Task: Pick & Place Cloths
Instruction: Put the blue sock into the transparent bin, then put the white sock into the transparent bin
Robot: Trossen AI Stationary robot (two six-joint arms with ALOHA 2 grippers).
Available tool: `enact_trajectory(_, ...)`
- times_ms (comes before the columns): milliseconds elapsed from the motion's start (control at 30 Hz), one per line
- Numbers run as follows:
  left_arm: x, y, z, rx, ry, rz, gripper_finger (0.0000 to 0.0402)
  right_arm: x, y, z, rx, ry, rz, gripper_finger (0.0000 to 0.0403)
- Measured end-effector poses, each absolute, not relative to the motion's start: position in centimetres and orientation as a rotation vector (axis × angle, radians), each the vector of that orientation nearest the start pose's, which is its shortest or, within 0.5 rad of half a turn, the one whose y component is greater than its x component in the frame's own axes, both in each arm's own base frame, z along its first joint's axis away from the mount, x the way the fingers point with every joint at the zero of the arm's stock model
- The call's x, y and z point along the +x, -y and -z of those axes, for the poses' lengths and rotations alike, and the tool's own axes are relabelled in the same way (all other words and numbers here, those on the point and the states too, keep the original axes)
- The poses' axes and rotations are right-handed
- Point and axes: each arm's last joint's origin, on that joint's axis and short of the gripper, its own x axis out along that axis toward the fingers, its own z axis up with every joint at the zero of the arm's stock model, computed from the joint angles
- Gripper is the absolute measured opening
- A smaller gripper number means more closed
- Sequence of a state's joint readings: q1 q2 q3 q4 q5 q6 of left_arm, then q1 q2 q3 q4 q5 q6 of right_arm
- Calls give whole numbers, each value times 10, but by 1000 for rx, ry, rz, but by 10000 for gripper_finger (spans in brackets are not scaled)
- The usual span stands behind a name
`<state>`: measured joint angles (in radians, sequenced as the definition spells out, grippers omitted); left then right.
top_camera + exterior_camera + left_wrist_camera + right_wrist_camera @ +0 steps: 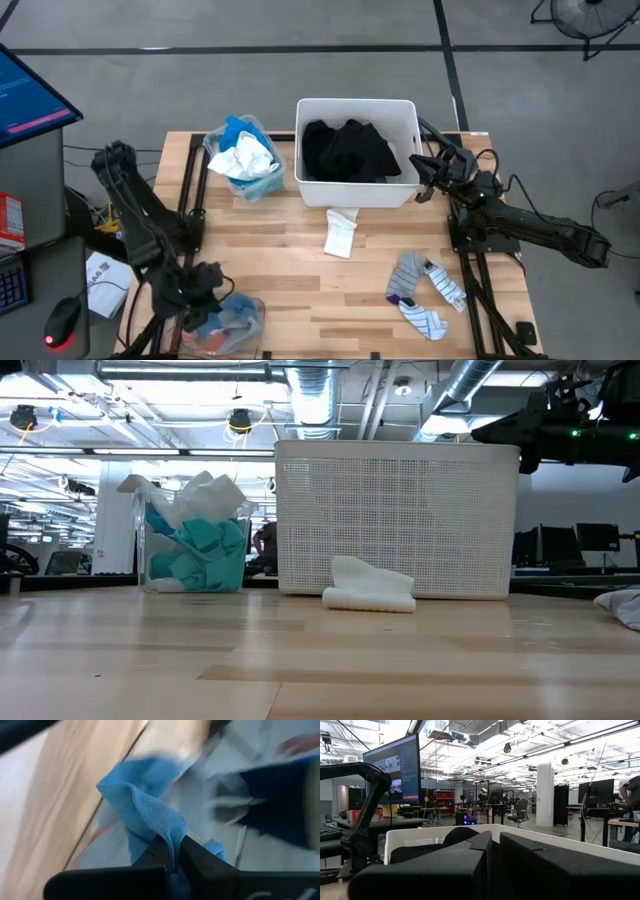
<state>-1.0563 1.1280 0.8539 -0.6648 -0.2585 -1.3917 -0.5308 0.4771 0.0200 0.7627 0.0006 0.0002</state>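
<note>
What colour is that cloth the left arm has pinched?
Bright blue cloth, finely ribbed, pinched in the left gripper; clearest in the left wrist view.

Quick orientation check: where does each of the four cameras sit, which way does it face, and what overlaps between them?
High: overhead, straight down; both arms, white tub holding the black garment.
Low: table height, level across; tub wall, folded white cloth, an arm at the upper right.
Left wrist: behind the left gripper, shut on the blue cloth.
Right wrist: behind the right gripper, facing the tub rim.
Shared: high, low and right wrist all show the tub.
</note>
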Motion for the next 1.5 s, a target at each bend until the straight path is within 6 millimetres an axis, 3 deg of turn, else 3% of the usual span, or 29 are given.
enact_trajectory(233, 108, 207, -222, -563, -1345, 53, 0, 107, 63, -199, -81, 298, 527, 37)
enact_trajectory(400, 109, 216, -205, -524, -1455, 25, 7, 107, 63, -199, -80, 298, 527, 37)
enact_trajectory(700, 109, 217, -211, -595, -1475, 49, 95, 107, 63, -199, -80, 298, 527, 37)
enact_trajectory(1000, 113, 198, -248, -825, -1132, 18, 218, 107, 63, -199, -81, 298, 527, 37)
enact_trajectory(1167, 129, 178, -283, -1065, -669, -37, 250, 107, 63, -199, -80, 298, 527, 37)
enact_trajectory(1233, 142, 169, -299, -987, -421, -56, 252, 107, 63, -200, -80, 298, 527, 37)
enact_trajectory(1333, 163, 155, -317, -725, -138, -156, 250, 107, 63, -199, -80, 298, 527, 37)
enact_trajectory(1400, 182, 145, -325, -563, -39, -236, 249, 107, 63, -199, -81, 298, 527, 37)
enact_trajectory(1500, 215, 123, -324, -458, 23, -344, 250, 107, 63, -199, -80, 298, 527, 37)
